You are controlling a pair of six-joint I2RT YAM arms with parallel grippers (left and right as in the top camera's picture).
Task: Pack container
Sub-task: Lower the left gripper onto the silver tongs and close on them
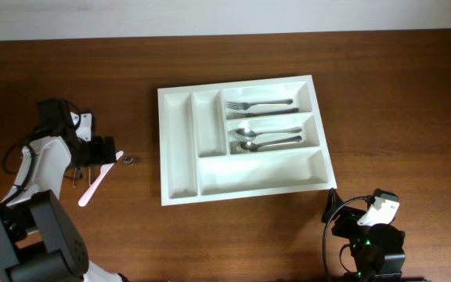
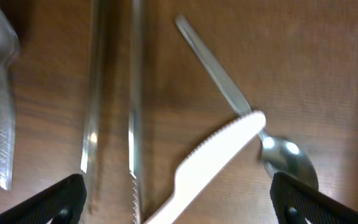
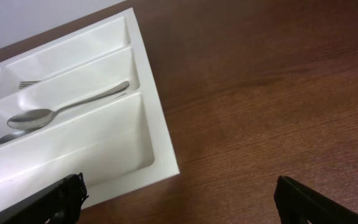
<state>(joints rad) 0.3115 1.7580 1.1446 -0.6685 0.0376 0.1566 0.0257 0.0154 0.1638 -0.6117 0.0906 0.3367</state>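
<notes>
L end effector (image 2: 178, 202) spread over white knife (image 2: 219, 146); R end effector (image 3: 179, 202) spread nr container (image 3: 161, 140).

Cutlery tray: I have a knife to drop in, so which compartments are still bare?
Bare: the outer narrow compartment along the cutlery tray's left wall, the shorter narrow compartment beside it, and the wide compartment along the near rim. Crowded: the forks at far right and the spoons just below them.
</notes>
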